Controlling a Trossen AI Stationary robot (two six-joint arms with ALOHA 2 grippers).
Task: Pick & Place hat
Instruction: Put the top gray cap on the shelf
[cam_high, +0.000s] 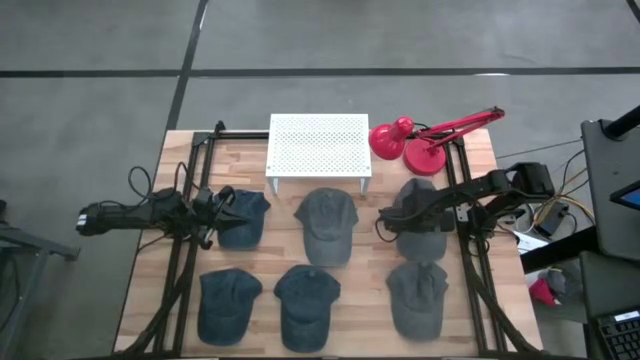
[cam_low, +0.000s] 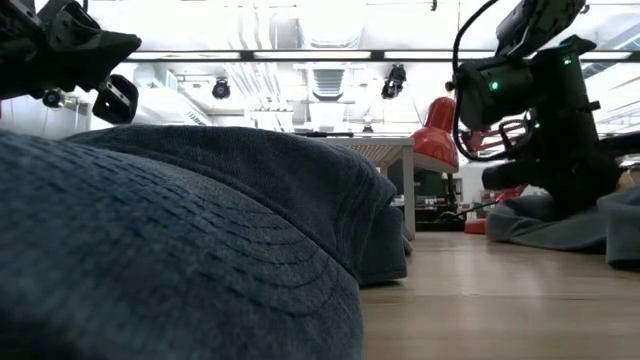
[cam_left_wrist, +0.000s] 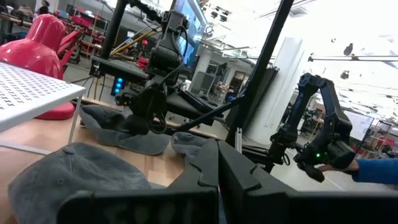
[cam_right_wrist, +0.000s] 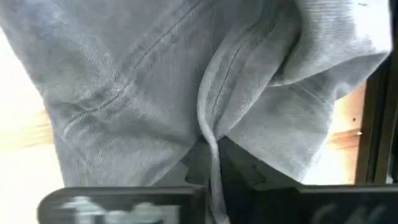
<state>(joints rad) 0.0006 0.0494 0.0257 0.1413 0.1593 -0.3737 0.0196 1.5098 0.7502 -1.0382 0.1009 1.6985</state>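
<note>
- Item: grey cap (cam_high: 415, 215), 1 of 6 on the tabletop, lying near the right edge, just in front of the red desk lamp (cam_high: 425, 135).
- Orientation: long axis apparently ran back-to-front; brim direction unclear under the gripper.
- Handling: judged light, soft, crushable fabric; a crown fold offered the best hold.
- Right gripper (cam_high: 392, 222): fingers pinched on the cap's fabric.
- Left gripper (cam_high: 222, 212): over a blue cap (cam_high: 243, 218) near the left edge; fingers shut.

The low view is filled at its left by a near blue hat (cam_low: 180, 260), cut off by the edges; most of the tabletop (cam_low: 480, 300) is hidden behind it; the right wrist view is blocked by grey hat (cam_right_wrist: 186, 81) fabric, its outline cropped; the right gripper's (cam_high: 392, 222) fingertips are lost against that hat.
</note>
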